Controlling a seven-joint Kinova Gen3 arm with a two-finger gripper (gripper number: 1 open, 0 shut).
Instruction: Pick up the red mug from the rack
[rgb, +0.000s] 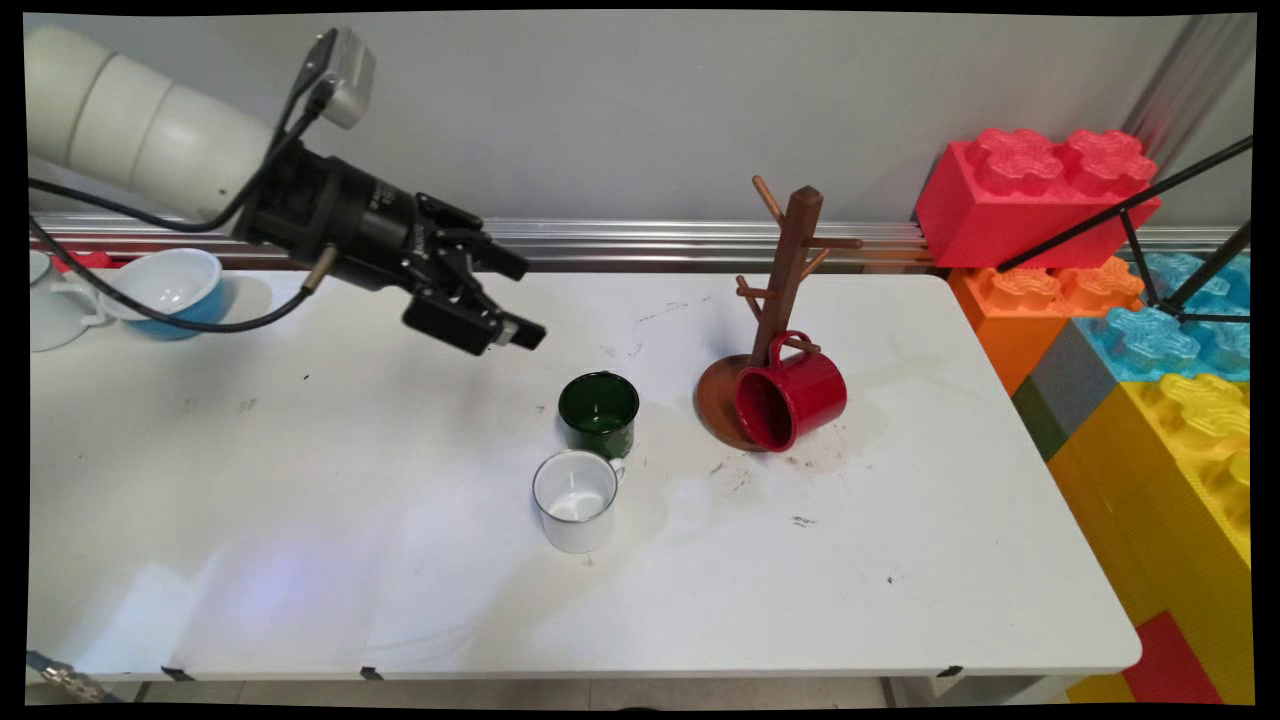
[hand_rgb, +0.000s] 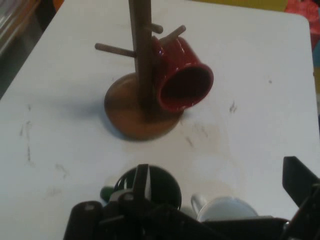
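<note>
My black gripper (rgb: 527, 300) hangs open and empty above the table, up and to the left of a dark green mug (rgb: 598, 413). A white mug (rgb: 575, 498) stands upright just in front of the green one, almost touching it. To their right is a wooden mug tree (rgb: 790, 260), and a red mug (rgb: 790, 392) hangs tilted by its handle from a low peg, mouth towards the camera. In the hand view the gripper (hand_rgb: 217, 167) frames the green mug (hand_rgb: 160, 185) and white mug (hand_rgb: 225, 207) at the bottom. The mug tree (hand_rgb: 140, 65) and red mug (hand_rgb: 182, 80) lie beyond.
A blue bowl (rgb: 170, 290) and a white cup (rgb: 45, 305) sit at the table's far left. Large toy blocks, red (rgb: 1030, 195), orange, blue and yellow (rgb: 1180, 460), are stacked past the table's right edge. A black tripod leg (rgb: 1130, 210) crosses them.
</note>
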